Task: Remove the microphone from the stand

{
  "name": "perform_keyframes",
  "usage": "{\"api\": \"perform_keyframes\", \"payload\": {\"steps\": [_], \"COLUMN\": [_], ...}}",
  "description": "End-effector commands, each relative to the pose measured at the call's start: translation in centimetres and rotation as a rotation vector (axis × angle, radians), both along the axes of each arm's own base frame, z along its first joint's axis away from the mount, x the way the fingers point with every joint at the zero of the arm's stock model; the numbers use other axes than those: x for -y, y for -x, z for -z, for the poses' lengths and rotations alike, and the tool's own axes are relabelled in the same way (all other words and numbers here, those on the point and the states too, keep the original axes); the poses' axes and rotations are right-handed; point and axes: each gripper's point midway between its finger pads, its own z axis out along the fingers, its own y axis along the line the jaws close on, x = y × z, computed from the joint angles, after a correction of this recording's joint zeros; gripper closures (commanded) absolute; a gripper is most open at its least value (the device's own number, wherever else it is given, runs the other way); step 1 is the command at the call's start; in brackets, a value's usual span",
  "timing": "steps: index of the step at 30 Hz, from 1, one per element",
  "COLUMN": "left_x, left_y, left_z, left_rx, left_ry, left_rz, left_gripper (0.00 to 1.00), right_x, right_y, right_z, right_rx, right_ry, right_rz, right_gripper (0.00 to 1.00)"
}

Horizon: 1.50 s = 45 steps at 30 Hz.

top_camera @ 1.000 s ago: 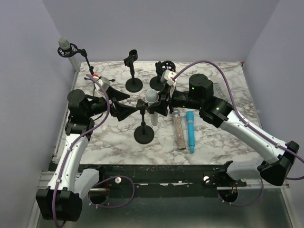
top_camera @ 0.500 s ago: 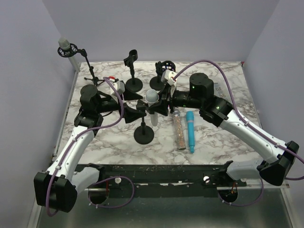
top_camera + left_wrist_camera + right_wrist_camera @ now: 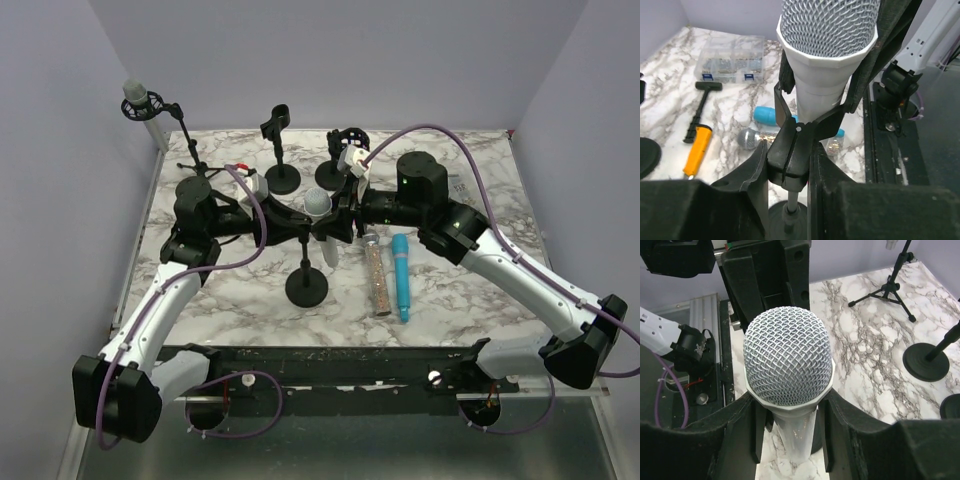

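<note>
A white microphone (image 3: 318,204) with a silver mesh head (image 3: 787,355) sits upright in the clip of a black stand whose round base (image 3: 306,288) rests mid-table. My left gripper (image 3: 298,226) comes in from the left and is shut on the stand's black clip (image 3: 792,150), just below the microphone (image 3: 827,30); its fingers (image 3: 756,172) press both sides of the clip. From the right, my right gripper (image 3: 332,226) is shut on the microphone body under the head, which fills the space between its jaws (image 3: 792,427).
A teal microphone (image 3: 400,275) and a glittery one (image 3: 377,275) lie right of the stand. Two more black stands (image 3: 282,178) (image 3: 340,150) stand behind, and a tripod stand with a microphone (image 3: 137,96) stands back left. A hammer (image 3: 697,145) and a clear parts box (image 3: 730,65) lie further right.
My left arm swung right to the stand and its gripper went from open to shut on the clip. The right gripper kept its hold on the microphone.
</note>
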Motion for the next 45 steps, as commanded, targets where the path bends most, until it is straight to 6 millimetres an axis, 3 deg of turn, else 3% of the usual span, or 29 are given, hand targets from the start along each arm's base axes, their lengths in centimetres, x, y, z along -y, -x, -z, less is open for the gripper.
{"api": "perform_keyframes", "payload": {"steps": [1, 4, 9, 13, 17, 21, 26, 29, 32, 38, 45], "left_x": [-0.2, -0.4, -1.0, -2.2, -4.7, -7.4, -8.9, -11.6, -13.4, -13.1, -12.5], "left_y": [0.8, 1.1, 0.4, -0.4, -2.4, -4.5, -5.8, -6.7, -6.9, -6.8, -7.1], "left_z": [-1.1, -1.0, -1.2, -2.1, -3.0, -3.4, -2.5, -2.0, -1.8, -1.5, -1.2], "left_rx": [0.084, 0.101, 0.149, 0.204, 0.245, 0.245, 0.196, 0.130, 0.091, 0.031, -0.024], "left_ry": [-0.017, -0.021, -0.035, -0.030, 0.002, 0.050, 0.044, 0.076, 0.098, 0.121, 0.114], "left_rz": [-0.003, -0.018, -0.112, -0.252, -0.502, -0.780, -0.990, -1.166, -1.274, -1.281, -1.271], "left_gripper": [1.00, 1.00, 1.00, 1.00, 1.00, 1.00, 1.00, 1.00, 1.00, 1.00, 1.00], "right_x": [0.4, 1.7, 5.5, 8.7, 10.0, 9.3, 7.3, 6.4, 6.4, 7.0, 8.0], "right_y": [-0.6, -1.7, -3.0, -3.4, -2.9, -2.5, -2.7, -3.2, -4.2, -6.6, -8.5], "right_z": [-1.2, -2.2, -3.9, -2.9, 2.1, 8.6, 15.9, 19.5, 22.2, 26.7, 28.8], "right_rx": [-0.006, -0.001, -0.019, -0.080, -0.238, -0.444, -0.657, -0.736, -0.748, -0.739, -0.680], "right_ry": [-0.020, -0.048, -0.113, -0.103, -0.042, 0.056, 0.234, 0.327, 0.393, 0.511, 0.566], "right_rz": [0.056, 0.171, 0.413, 0.583, 0.671, 0.721, 0.762, 0.794, 0.850, 0.965, 1.065], "right_gripper": [0.99, 0.99, 0.99, 0.99, 0.99, 0.99, 0.99, 0.99, 0.99, 0.94, 0.86]}}
